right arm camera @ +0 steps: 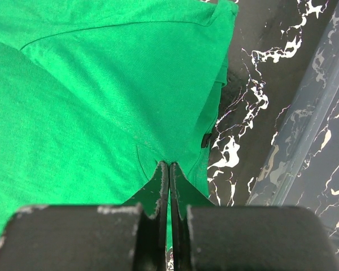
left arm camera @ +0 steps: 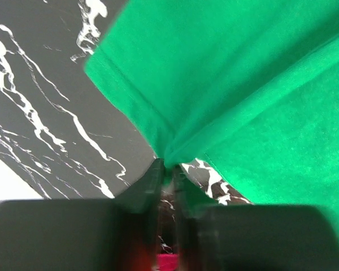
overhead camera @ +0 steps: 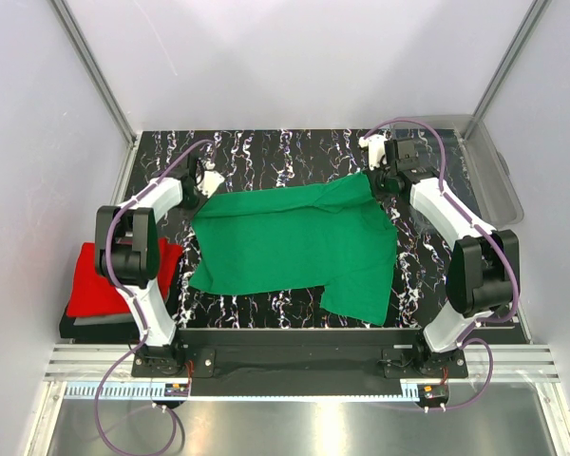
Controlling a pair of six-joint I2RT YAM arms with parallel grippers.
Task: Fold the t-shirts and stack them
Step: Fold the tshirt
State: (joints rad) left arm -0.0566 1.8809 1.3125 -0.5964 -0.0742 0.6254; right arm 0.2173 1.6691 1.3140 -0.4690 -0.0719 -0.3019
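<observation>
**Green tee spread flat, pinched at the far right corner**

- Green tee: lies spread across the middle of the table, mostly flat and a bit rumpled. One flap hangs toward the table's near right. Far edge runs left to right between the two grippers.
- Left gripper: over the table's far left. Wrist view shows the fingers nearly together, only a thin slit between them. A hemmed corner of the tee is gathered to a point at their tips, but it is not grasping the cloth.
- Right gripper: over the table's far right. Wrist view shows the fingers pressed tight together, clenched on a small pucker of green cloth just inside the tee's edge.
- Red tee: folded, sits off the table's left side, beside the left arm. Apart from the green tee.
- Bin: clear plastic, along the table's far right edge, just beyond the right gripper.
</observation>
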